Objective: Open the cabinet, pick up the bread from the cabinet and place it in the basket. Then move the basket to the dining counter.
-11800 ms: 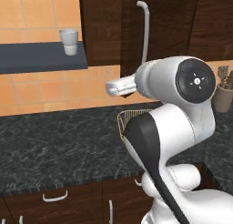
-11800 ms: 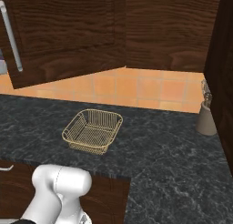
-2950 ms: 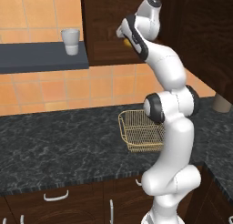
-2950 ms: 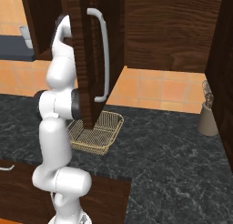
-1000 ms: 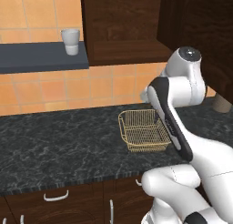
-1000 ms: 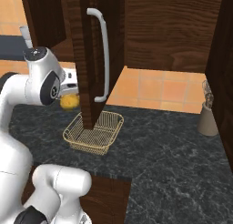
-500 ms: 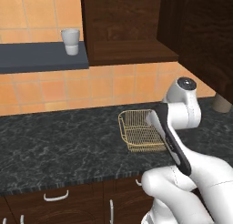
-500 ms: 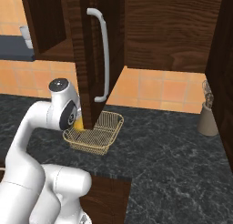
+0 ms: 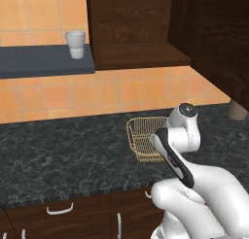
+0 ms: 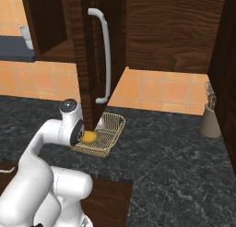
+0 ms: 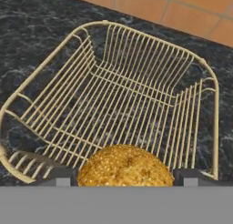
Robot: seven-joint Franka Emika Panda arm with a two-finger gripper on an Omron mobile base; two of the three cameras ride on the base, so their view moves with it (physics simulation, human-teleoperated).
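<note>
**Bread hanging over the basket**

The bread [image 11: 125, 166] is sitting between the gripper [image 11: 124, 176] fingertips, which are grasping it on either side, just above the near edge of the basket [image 11: 136, 95]. The basket is resting on the black counter [image 10: 166, 152] below the open cabinet [image 9: 141, 29], whose door [image 10: 99, 55] is swinging out above the basket. A cup [image 9: 76, 44] is standing on the shelf [image 9: 44, 60] at left.
</note>
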